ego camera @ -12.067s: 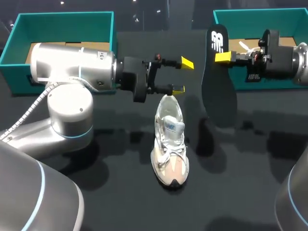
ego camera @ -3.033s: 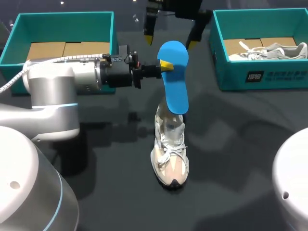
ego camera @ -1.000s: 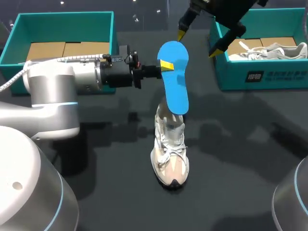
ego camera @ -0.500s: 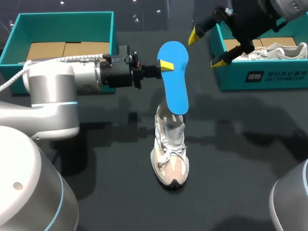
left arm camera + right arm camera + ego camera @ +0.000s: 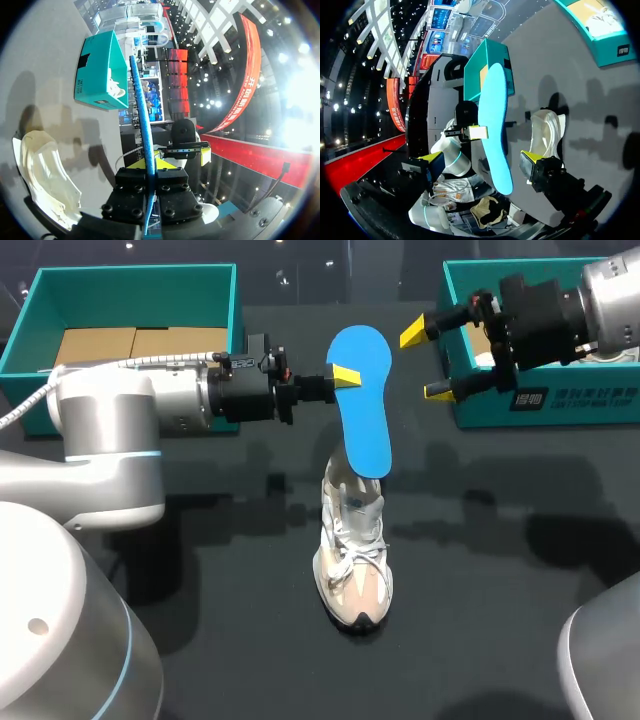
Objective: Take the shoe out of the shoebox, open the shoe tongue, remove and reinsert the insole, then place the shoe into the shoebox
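The blue insole [image 5: 364, 415] is held roughly level in the air, its near end well above the white and beige shoe [image 5: 353, 545], which stands on the dark table. My left gripper [image 5: 343, 376] is shut on the insole's left edge near its far end. In the left wrist view the insole [image 5: 141, 112] runs edge-on out of my left gripper [image 5: 150, 169], with the shoe [image 5: 46, 175] beside it. My right gripper [image 5: 428, 362] is open and points at the insole from the right, apart from it. In the right wrist view the insole [image 5: 495, 127] and the shoe [image 5: 546, 131] lie ahead of my right gripper [image 5: 481, 157].
A teal shoebox [image 5: 545, 405] stands at the back right behind my right arm; another white shoe [image 5: 600, 15] lies in it. A second teal box [image 5: 130, 282] with a cardboard liner stands at the back left, behind my left arm.
My right arm has swung from behind the insole round to its right and come lower, gripper still open. The left arm, the insole and the shoe did not move during this swing.
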Available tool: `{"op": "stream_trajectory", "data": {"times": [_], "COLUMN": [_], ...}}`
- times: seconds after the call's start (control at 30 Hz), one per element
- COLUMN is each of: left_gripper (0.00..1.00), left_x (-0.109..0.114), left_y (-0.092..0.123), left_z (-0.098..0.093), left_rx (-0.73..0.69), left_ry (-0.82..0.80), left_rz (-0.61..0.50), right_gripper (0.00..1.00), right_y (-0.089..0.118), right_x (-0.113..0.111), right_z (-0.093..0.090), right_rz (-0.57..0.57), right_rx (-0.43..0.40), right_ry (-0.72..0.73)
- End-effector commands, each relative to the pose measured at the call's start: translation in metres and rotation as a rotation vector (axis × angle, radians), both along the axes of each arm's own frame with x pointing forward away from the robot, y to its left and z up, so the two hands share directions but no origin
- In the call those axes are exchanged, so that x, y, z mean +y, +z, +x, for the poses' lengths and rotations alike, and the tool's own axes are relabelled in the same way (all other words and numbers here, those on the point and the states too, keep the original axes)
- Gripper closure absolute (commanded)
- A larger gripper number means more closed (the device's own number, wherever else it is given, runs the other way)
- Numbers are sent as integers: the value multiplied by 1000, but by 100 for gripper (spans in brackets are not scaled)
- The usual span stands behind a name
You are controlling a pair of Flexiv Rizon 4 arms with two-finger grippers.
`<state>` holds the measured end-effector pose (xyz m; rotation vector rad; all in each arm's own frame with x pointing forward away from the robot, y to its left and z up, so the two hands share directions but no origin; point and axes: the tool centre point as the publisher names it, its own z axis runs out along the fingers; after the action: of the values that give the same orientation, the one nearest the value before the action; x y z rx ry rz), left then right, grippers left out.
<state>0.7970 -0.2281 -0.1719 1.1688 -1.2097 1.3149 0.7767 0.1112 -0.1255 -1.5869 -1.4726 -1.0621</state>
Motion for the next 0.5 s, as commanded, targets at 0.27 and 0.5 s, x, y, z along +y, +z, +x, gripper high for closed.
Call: {"op": "stream_trajectory", "data": {"times": [0.27,0.5], "left_gripper": [100,100], "left_x": [-1,0], "left_y": [0,1], "left_z": [0,-1], "left_rx": [-1,-16], "left_ry": [1,-6], "left_rz": [0,-3], "right_gripper": [0,0], "right_y": [-8,-8], "right_x": [2,2], "right_z": [-3,-3], "right_rz": [231,225], "right_rx": [-35,-40], "right_ry": [-5,3]}}
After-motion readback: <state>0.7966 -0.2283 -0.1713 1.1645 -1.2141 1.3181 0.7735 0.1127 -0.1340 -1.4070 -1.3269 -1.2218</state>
